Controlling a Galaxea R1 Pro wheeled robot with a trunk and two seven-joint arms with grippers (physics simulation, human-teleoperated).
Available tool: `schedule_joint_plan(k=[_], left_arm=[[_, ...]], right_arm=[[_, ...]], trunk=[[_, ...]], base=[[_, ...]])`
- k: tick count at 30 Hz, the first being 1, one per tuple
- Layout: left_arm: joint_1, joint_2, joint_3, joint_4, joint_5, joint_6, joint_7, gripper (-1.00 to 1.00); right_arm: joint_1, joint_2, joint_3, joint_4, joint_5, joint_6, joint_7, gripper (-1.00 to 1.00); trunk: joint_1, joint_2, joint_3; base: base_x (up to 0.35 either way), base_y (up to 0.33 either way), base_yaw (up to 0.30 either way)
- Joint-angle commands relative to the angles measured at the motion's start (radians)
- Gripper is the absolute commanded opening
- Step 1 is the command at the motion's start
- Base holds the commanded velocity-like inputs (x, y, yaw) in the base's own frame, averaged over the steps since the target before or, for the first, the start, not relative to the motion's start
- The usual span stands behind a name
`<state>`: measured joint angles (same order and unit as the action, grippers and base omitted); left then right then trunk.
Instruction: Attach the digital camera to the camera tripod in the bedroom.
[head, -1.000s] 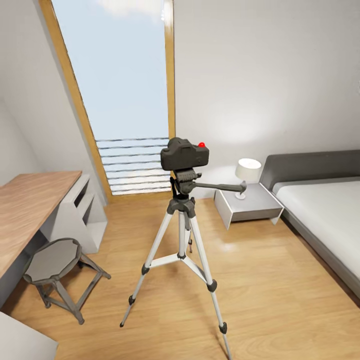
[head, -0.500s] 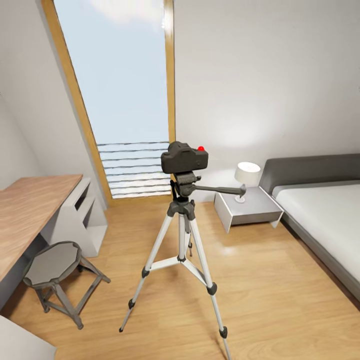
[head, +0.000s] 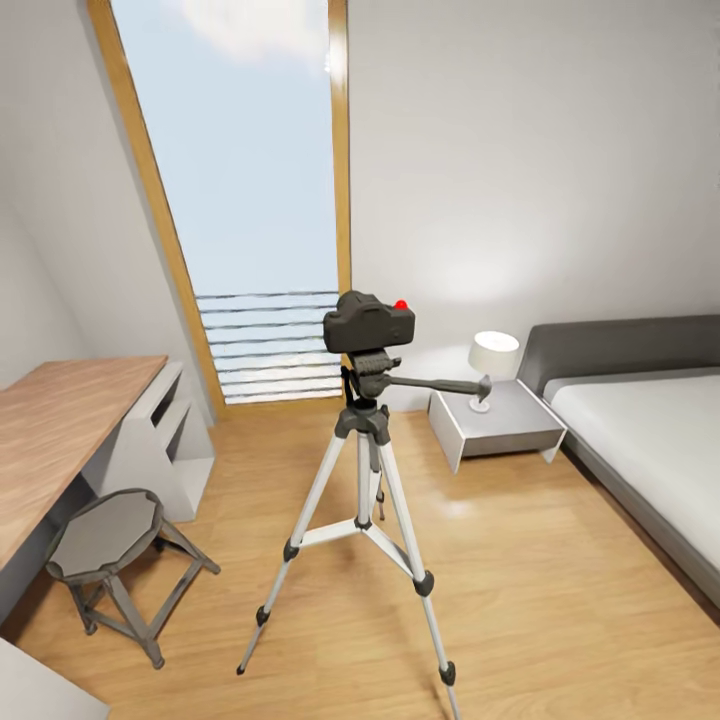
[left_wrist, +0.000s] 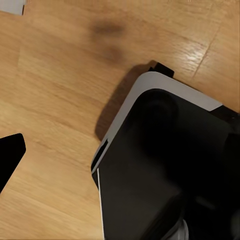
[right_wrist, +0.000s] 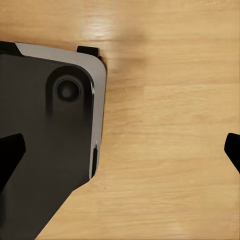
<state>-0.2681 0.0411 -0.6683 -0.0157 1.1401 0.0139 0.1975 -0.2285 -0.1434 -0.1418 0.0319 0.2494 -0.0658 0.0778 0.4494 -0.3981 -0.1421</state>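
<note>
The digital camera (head: 368, 322), a dark boxy body with a red dot on top, sits on the pan head of the camera tripod (head: 361, 440). The tripod stands upright on the wood floor in the middle of the bedroom, silver legs spread, its long handle pointing right. My left gripper (left_wrist: 120, 160) hangs over the floor beside my dark base (left_wrist: 165, 165); one black fingertip (left_wrist: 10, 157) shows at the picture's edge. My right gripper (right_wrist: 120, 157) is open, its fingertips (right_wrist: 10, 157) wide apart above bare floor, holding nothing.
A grey stool (head: 105, 535) stands left of the tripod by the wood-topped desk (head: 60, 420) and white cubby shelf (head: 165, 440). A nightstand (head: 500, 420) with a lamp (head: 494, 355) and the bed (head: 650, 440) lie to the right. The tall window (head: 250, 180) is behind.
The whole head picture has slid a little, so tripod, camera and furniture sit slightly lower and smaller; that is my camera moving. The camera stays on the tripod.
</note>
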Motion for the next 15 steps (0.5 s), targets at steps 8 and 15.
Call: schedule_joint_plan(k=[8,15], left_arm=[[0.0,0.0,-0.009,-0.001,0.007,0.001,0.005,1.0],[0.0,0.0,-0.008,-0.001,0.007,0.001,0.005,1.0]], right_arm=[[-0.002,-0.001,-0.009,0.003,0.008,-0.006,0.002,1.0],[-0.002,0.0,-0.009,0.003,0.008,-0.006,0.002,1.0]], trunk=[[0.001,-0.002,0.011],[0.001,-0.002,0.022]], base=[[0.0,0.0,0.0],[0.0,0.0,0.0]])
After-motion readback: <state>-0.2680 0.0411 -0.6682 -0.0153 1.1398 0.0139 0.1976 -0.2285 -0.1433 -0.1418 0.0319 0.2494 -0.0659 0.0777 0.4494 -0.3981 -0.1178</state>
